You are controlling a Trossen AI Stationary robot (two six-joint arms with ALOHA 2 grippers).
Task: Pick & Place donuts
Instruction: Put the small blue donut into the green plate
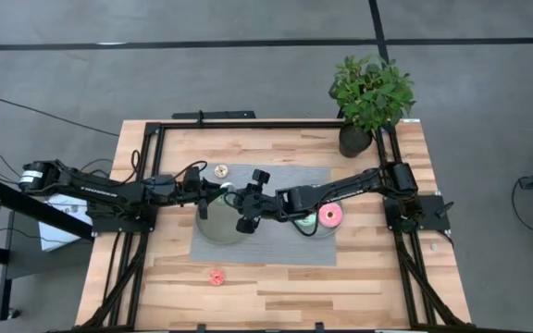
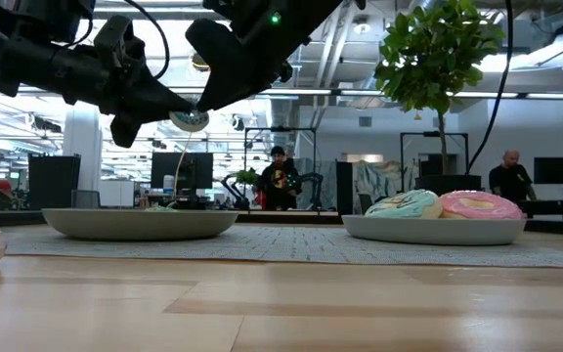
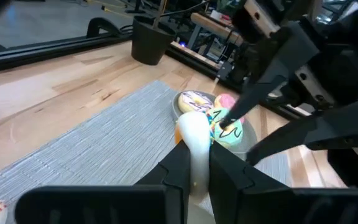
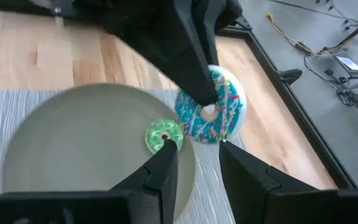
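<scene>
If aloft, donut [image 4: 221, 121] in left gripper [image 3: 197, 157]

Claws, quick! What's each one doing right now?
Left claw: closed, holding the blue donut.
Right claw: open, empty, above the grey plate.

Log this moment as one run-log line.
left gripper: shut on blue donut, above plate edge | right gripper: open, facing it | green donut: on grey plate

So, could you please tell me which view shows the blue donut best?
Right wrist view: blue donut face-on, sprinkles clear. Left wrist view shows it edge-on; low view, a small disc; high view, not discernible.
</scene>
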